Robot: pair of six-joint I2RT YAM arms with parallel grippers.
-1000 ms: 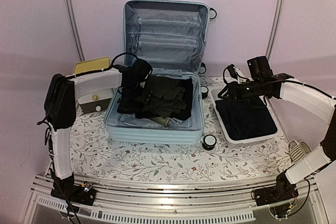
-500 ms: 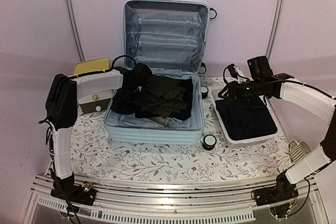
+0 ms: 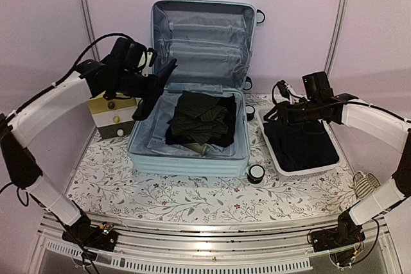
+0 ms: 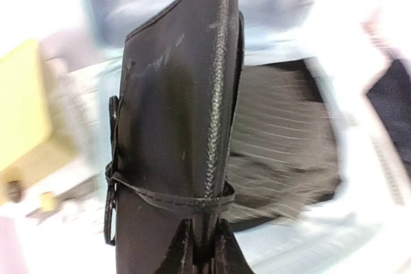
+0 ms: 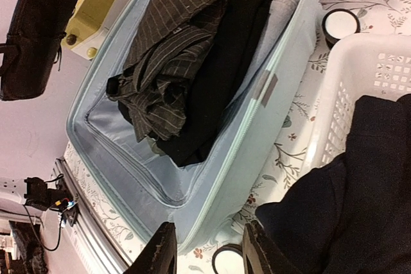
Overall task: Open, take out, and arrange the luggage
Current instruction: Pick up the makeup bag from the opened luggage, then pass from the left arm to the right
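One pouch (image 4: 173, 126) in left claw (image 4: 200, 251), luggage (image 3: 192, 162) beside

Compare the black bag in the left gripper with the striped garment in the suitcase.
The black bag hangs in the air, clamped in the left gripper; the striped garment lies crumpled inside the luggage. The bag is plain with a stitched edge; the garment is pinstriped cloth. Both are dark.

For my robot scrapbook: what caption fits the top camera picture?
Left gripper holds a black leather-look pouch aloft near the open pale mint-blue hard-shell suitcase, dark striped clothes lying inside.
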